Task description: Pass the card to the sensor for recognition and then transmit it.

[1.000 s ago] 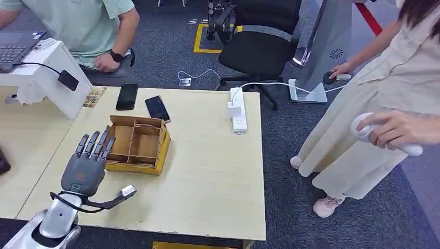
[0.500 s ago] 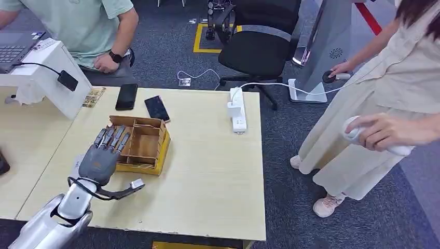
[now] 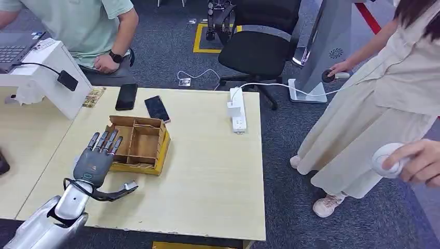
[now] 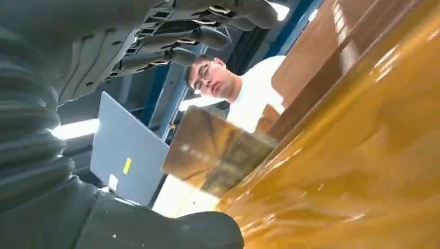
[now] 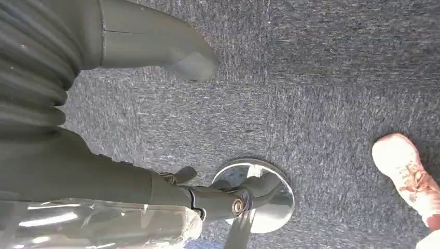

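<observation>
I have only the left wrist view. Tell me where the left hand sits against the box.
Observer: In the head view, the left hand is at the left wall of the cardboard box, fingers straight and spread, tips at its rim.
Operator: Now locate the sensor.
Observer: A small black unit, likely the sensor, sits on the side of the white stand at the table's far left, cable attached.
Operator: Report the right hand.
Observer: The right hand hangs above grey carpet, away from the table.

Head view is evenly lit and sharp. Left wrist view is blurred close up, backlit by bright overhead lights (image 4: 78, 128). Floor is seen sharply.
</observation>
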